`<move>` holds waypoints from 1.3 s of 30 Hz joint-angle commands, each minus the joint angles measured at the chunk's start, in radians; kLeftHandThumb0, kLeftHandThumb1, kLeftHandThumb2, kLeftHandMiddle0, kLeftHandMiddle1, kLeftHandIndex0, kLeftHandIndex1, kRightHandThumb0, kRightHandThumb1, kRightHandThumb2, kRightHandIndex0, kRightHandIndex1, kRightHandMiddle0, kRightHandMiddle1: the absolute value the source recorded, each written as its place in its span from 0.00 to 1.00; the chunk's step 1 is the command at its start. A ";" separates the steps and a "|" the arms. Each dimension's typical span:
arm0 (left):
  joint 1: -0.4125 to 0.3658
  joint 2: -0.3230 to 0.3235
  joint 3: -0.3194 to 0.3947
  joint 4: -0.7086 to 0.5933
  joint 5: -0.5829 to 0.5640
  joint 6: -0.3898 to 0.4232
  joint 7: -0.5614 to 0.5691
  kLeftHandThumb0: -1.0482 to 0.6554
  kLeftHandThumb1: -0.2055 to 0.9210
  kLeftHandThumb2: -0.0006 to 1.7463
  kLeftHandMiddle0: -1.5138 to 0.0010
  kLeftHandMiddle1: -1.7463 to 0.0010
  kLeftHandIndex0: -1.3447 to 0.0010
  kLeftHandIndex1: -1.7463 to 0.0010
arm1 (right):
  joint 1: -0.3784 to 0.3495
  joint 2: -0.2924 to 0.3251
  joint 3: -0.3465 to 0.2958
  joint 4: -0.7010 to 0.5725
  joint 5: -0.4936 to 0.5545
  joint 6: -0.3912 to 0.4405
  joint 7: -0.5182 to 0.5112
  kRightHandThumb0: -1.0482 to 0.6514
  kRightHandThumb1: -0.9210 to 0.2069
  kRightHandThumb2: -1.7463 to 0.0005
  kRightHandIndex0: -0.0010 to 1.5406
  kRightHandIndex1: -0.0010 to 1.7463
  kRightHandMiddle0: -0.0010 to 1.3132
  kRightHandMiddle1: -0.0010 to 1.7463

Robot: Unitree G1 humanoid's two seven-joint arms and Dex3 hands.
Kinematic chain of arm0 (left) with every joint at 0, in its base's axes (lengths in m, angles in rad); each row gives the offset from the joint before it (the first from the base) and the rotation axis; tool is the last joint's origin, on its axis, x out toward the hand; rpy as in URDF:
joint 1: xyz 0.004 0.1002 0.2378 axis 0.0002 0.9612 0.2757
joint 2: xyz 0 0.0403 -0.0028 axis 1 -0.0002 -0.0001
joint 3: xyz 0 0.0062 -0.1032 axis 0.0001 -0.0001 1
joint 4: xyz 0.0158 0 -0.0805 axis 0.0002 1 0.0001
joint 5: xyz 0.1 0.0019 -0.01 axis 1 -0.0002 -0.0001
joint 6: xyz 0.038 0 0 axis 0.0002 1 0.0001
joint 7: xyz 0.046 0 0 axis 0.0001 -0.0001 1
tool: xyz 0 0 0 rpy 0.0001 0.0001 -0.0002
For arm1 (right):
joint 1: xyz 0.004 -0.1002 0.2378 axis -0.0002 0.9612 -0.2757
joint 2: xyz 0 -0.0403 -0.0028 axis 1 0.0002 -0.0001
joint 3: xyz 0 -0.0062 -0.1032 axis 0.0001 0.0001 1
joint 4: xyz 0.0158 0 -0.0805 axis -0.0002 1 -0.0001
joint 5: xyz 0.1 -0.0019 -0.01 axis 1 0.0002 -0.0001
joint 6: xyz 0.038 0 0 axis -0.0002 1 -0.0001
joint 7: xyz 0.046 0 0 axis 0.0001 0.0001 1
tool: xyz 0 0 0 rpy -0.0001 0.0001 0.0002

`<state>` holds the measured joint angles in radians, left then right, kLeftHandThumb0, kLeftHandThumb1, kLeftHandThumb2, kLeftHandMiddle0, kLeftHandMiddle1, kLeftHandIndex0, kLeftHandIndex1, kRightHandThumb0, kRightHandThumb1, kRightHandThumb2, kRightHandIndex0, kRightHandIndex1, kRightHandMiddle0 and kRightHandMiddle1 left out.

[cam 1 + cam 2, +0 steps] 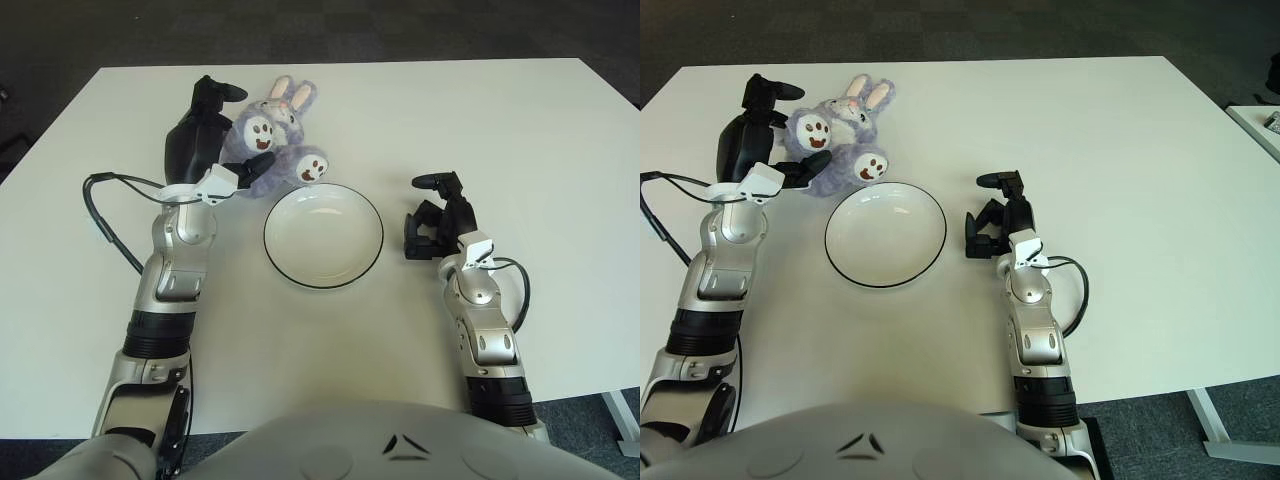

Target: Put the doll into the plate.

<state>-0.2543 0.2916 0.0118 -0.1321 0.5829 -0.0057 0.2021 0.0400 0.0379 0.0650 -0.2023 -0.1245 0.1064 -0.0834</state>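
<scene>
On the white table (pixel 520 140) lies one white plate (pixel 323 235) with a dark rim, holding nothing. Just beyond its far-left edge sits one purple rabbit doll (pixel 270 142). The left hand (pixel 205 140) is at the doll's left side, fingers spread around it, one finger (pixel 257 165) pressed under its front. The right hand (pixel 437 217) shows right of the plate, fingers loosely curled, holding nothing.
</scene>
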 commanded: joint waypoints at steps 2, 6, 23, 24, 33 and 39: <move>-0.029 -0.002 -0.002 0.024 0.034 0.006 0.052 0.63 0.54 0.61 0.53 0.16 0.68 0.10 | 0.026 -0.001 -0.006 0.021 0.009 0.033 0.004 0.95 0.74 0.09 0.52 1.00 0.10 0.84; -0.043 -0.013 -0.005 0.029 0.064 0.049 0.074 0.62 0.48 0.68 0.52 0.15 0.67 0.06 | 0.027 -0.002 -0.006 0.020 0.012 0.036 0.006 0.95 0.74 0.09 0.52 1.00 0.10 0.83; -0.071 -0.019 -0.037 0.031 0.167 0.171 0.115 0.61 0.27 0.87 0.54 0.03 0.50 0.05 | 0.027 -0.010 -0.002 0.035 0.019 0.011 0.008 0.95 0.73 0.09 0.52 1.00 0.13 0.82; -0.071 -0.019 -0.038 0.030 0.168 0.175 0.115 0.61 0.27 0.87 0.54 0.02 0.50 0.04 | 0.027 -0.010 -0.002 0.035 0.019 0.011 0.008 0.95 0.73 0.09 0.51 1.00 0.13 0.82; -0.065 -0.017 -0.036 -0.056 0.124 0.280 -0.028 0.61 0.25 0.90 0.55 0.01 0.49 0.02 | 0.027 -0.013 -0.001 0.036 0.027 0.014 0.021 0.94 0.72 0.10 0.50 1.00 0.13 0.83; -0.047 0.004 -0.026 -0.105 0.101 0.284 -0.085 0.56 0.29 0.85 0.47 0.01 0.48 0.05 | 0.027 -0.011 0.001 0.039 0.023 0.013 0.018 0.94 0.72 0.10 0.50 1.00 0.12 0.83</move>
<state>-0.3104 0.2765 -0.0231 -0.2069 0.6965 0.2736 0.1482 0.0427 0.0303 0.0659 -0.1948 -0.1028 0.0924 -0.0715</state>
